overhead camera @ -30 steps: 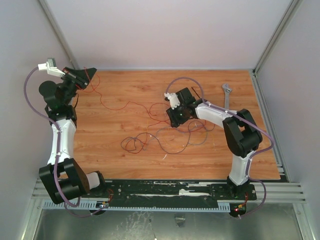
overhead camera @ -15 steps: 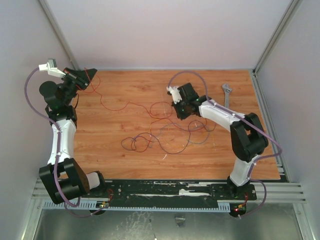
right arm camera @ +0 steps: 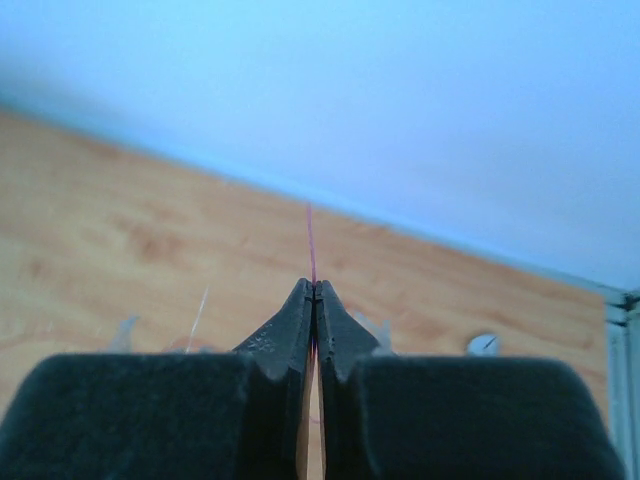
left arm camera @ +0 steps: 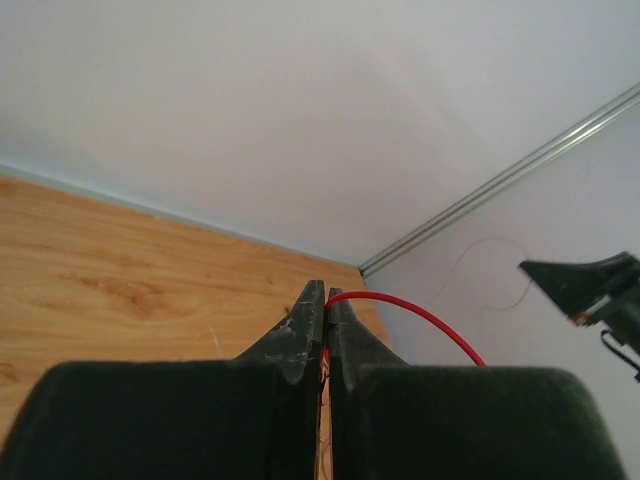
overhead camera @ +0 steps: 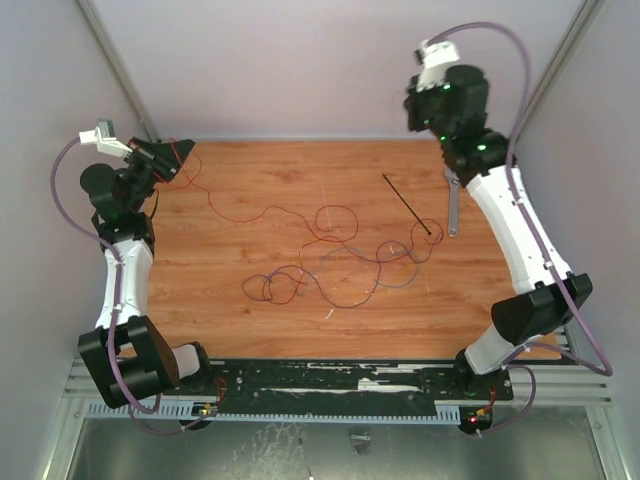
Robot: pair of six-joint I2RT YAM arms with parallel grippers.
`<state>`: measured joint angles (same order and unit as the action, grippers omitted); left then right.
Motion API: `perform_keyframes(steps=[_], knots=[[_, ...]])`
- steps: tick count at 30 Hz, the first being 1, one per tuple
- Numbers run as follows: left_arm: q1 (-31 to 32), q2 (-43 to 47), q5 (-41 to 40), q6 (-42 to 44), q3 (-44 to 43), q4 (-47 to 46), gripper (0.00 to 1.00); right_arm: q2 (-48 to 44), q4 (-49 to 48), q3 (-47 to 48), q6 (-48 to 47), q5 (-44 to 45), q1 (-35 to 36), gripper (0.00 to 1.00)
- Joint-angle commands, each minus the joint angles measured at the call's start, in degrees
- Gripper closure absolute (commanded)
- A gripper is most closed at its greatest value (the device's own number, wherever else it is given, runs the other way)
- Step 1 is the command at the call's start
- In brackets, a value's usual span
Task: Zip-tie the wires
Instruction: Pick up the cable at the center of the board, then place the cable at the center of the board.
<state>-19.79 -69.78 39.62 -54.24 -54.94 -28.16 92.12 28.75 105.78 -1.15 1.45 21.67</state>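
The wires [overhead camera: 330,250] lie as a loose red and purplish tangle across the middle of the table. My left gripper [overhead camera: 186,146] hovers at the back left corner, shut on a red wire [left arm camera: 420,312] that arcs out of its tips [left arm camera: 326,292]. My right gripper [overhead camera: 425,105] is raised high at the back right; its fingers are hard to make out from above. In the right wrist view its jaws [right arm camera: 313,284] are shut on a very thin pinkish wire strand [right arm camera: 310,240] rising from the tips. The black zip tie [overhead camera: 410,205] lies slanted on the table right of centre, its lower end inside a wire loop.
A silver adjustable wrench [overhead camera: 453,205] lies by the table's right edge, partly under my right forearm. Grey walls close in the table at the back and both sides. A metal rail [overhead camera: 330,380] runs along the near edge between the arm bases.
My right gripper shut at the tangle in mid-table, then the arm swung up and to the back right, uncovering the zip tie. The tangle's right side shifted. The left arm has not moved.
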Motion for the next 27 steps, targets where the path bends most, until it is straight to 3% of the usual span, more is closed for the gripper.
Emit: perform_keyframes(steps=[1, 9, 14, 22, 27], knots=[[-0.5, 1.3, 0.0, 1.0, 0.8, -0.2, 1.0, -1.9, -8.5, 4.3, 5.6, 1.5, -6.2, 1.0], [-1.7, 1.1, -0.3, 1.5, 1.5, 0.8, 1.0, -3.2, -21.3, 8.9, 6.6, 12.4, -11.7, 1.0], [-1.9, 1.0, 0.1, 1.5, 1.8, 0.2, 1.0, 0.2, -15.2, 10.2, 7.3, 6.7, -15.1, 1.0], [-1.9, 1.4, 1.7, 1.9, 1.1, 0.9, 1.0, 10.1, -13.9, 12.1, 6.8, -8.5, -16.4, 1.0], [-1.9, 1.9, 2.4, 2.1, 1.1, 1.4, 1.0, 18.9, -11.9, 20.0, 3.5, -6.3, -16.3, 1.0]])
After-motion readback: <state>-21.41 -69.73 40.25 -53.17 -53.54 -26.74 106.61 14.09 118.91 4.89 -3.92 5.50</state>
